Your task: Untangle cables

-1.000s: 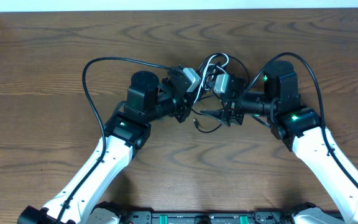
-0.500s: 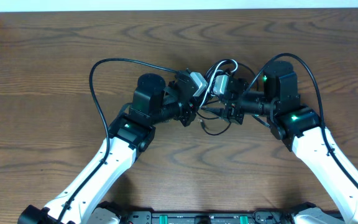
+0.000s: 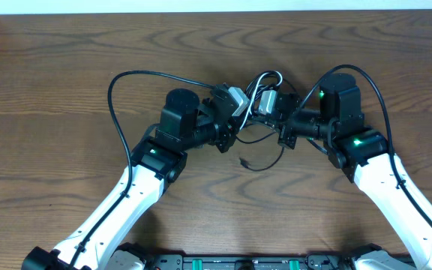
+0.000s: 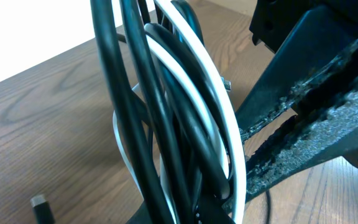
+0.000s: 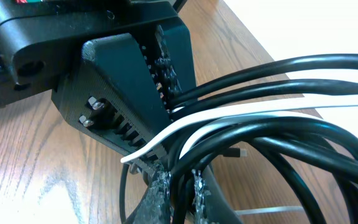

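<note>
**A:** The right end effector [image 5: 178,190] is clamping something, isn't it?

**B:** Yes. In its own wrist view its two rough pads [image 5: 158,191] are pressing together at the bottom of the picture. Black strands of the cables [image 5: 272,134] are squeezed between them, and nothing but cord is separating them.

**A:** And the left end effector [image 3: 227,133]?

**B:** It is gripping the same bundle. Seen from the right wrist, its toothed fingers are biting down where several black cords and the white cable [image 4: 229,130] are running out toward the right.

**A:** How are the two sitting relative to each other?

**B:** From overhead they are facing each other, tips just apart. They are sitting near the middle of the worktop [image 3: 66,60], slightly toward the far side, with the bundle bridging the gap between them.

**A:** Where is the rest of the cord lying?

**B:** A loop of white and black is arching on the far side of the two. One black strand [image 3: 265,166] is sagging onto the wood on the near side and ending in a small plug [image 3: 242,160].

**A:** What is the left wrist camera showing?

**B:** Cords are running upright through the middle of its picture, white twisted in among black, right against the right end effector's dark fingers. A plug end is lying on the wood at the lower left, and I cannot tell which cord it belongs to.
</note>
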Controlling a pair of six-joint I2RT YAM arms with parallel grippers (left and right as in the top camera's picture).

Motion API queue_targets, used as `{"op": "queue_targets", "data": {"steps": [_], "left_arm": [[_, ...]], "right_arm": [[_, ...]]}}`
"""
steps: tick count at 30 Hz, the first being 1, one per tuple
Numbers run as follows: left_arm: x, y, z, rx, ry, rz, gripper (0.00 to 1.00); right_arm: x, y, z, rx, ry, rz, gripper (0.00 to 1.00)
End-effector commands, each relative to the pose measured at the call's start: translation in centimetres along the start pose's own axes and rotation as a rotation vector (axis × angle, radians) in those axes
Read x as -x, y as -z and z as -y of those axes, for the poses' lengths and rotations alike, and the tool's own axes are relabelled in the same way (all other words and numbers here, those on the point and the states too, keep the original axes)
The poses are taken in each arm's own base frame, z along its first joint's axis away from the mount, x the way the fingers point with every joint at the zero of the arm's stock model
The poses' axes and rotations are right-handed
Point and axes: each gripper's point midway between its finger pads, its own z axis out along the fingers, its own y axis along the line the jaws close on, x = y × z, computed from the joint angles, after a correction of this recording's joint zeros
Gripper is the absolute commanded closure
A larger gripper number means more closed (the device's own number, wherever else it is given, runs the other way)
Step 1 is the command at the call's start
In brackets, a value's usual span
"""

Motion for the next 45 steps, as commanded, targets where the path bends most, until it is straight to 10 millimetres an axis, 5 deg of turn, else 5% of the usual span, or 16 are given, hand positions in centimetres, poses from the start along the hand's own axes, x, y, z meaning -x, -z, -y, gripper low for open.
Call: {"op": "queue_targets", "data": {"steps": [1,9,24,30,35,40,41,45], "left_arm": [[1.0,0.4,-2.0,0.114,-0.020,0.023,0.92],[-1.4,3.3,-9.5,0.499,0.075,-0.064,0.92],[-3.6,7.2,-14.4,0.639,0.231,-0.081,0.93],[-4.3,9.6,-16.9,0.722,0.376,-0.039,0.92],[-5.3,11.5,-18.4,0.779,0.497,-0.014,0.92],[-5.1,10.8,-17.7,0.721,0.519,-0.004,0.92],[-5.0,10.5,-17.4,0.694,0.520,-0.003,0.92],[-4.4,9.4,-15.9,0.580,0.500,-0.002,0.93]], "right_arm": [[0.1,-0.1,-1.4,0.059,-0.042,0.003,0.99],[-0.1,0.0,-2.5,0.108,-0.074,0.001,0.99],[-0.6,0.2,-3.2,0.141,-0.114,-0.011,0.99],[-5.2,1.4,-0.8,-0.014,-0.205,-0.208,0.99],[-9.0,3.9,3.4,-0.272,-0.398,-0.353,0.99],[-9.8,5.1,4.6,-0.337,-0.471,-0.359,0.99],[-9.7,5.0,4.5,-0.327,-0.476,-0.350,0.96],[-7.9,4.1,3.5,-0.231,-0.473,-0.265,0.17]]}}
